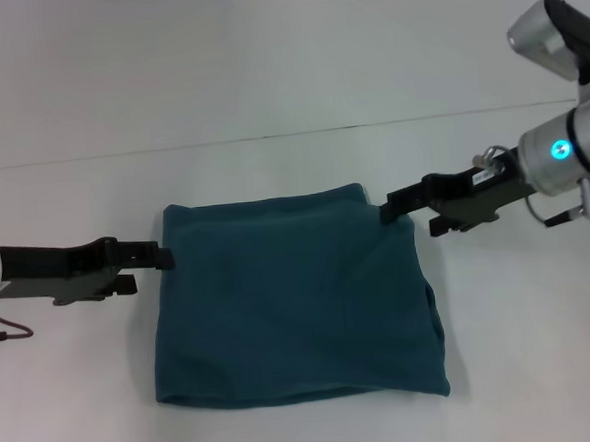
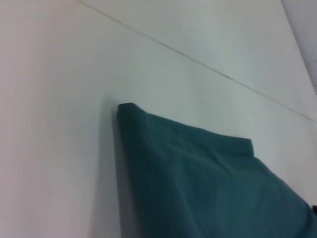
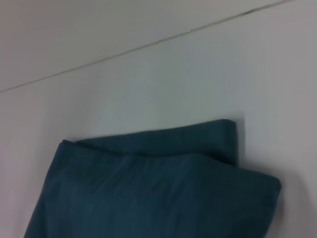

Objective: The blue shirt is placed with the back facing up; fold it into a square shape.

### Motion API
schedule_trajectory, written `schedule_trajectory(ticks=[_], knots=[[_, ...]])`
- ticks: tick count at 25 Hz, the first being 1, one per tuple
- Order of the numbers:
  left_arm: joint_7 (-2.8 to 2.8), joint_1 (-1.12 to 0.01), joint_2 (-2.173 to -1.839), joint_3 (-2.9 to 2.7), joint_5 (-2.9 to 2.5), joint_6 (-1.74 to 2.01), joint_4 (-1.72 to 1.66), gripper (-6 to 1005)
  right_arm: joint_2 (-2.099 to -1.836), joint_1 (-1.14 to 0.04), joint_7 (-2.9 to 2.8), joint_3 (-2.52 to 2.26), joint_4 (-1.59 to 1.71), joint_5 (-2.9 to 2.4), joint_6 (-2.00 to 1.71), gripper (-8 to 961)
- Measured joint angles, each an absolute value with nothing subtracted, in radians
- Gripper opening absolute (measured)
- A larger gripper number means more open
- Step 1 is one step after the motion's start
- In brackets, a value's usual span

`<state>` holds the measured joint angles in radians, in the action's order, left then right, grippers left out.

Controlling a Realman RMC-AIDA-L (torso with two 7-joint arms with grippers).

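My left gripper (image 1: 165, 255) sits at the left edge of the blue shirt (image 1: 295, 301), its dark tip just above the cloth near the upper left corner of the fold. Those fingers are apart, though my left wrist view shows none of them. My right gripper (image 1: 388, 208) reaches in from the right of the head view, its tip above the upper right corner of the shirt. There too the fingers are apart, clear of the fabric.

The shirt lies flat on the white surface (image 1: 268, 102), in the centre and lower half of the head view, folded into a rough square slightly wider than tall. Its top edge runs left to right, as does its bottom edge, which is rounded at the corners. The right side bulges a little, with a small loose fold showing.

The fabric is a soft, matte, dark teal knit, plain on the side that shows. In my left wrist view the shirt (image 2: 208, 188) shows a thick rounded corner, and in my right wrist view the shirt (image 3: 148, 193) shows stacked layers at the edge. A thin dark line crosses the surface beyond it.
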<state>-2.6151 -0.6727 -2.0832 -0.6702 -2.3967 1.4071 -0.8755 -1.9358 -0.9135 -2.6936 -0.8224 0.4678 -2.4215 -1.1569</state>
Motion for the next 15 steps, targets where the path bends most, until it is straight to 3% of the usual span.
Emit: schedule_trajectory(ticks=[7, 15], knots=[[-2.612, -0.672, -2.092, -0.672, -2.384, 1.395, -0.876, 755, -1.966, -0.907, -2.696, -0.81, 0.434, -2.414, -1.084, 863], [-2.608, -0.672, -2.104, -0.674, -2.383, 1.375, -0.869, 755, -1.979, -0.894, -2.688, -0.788, 0.399, -2.327, -1.007, 860]])
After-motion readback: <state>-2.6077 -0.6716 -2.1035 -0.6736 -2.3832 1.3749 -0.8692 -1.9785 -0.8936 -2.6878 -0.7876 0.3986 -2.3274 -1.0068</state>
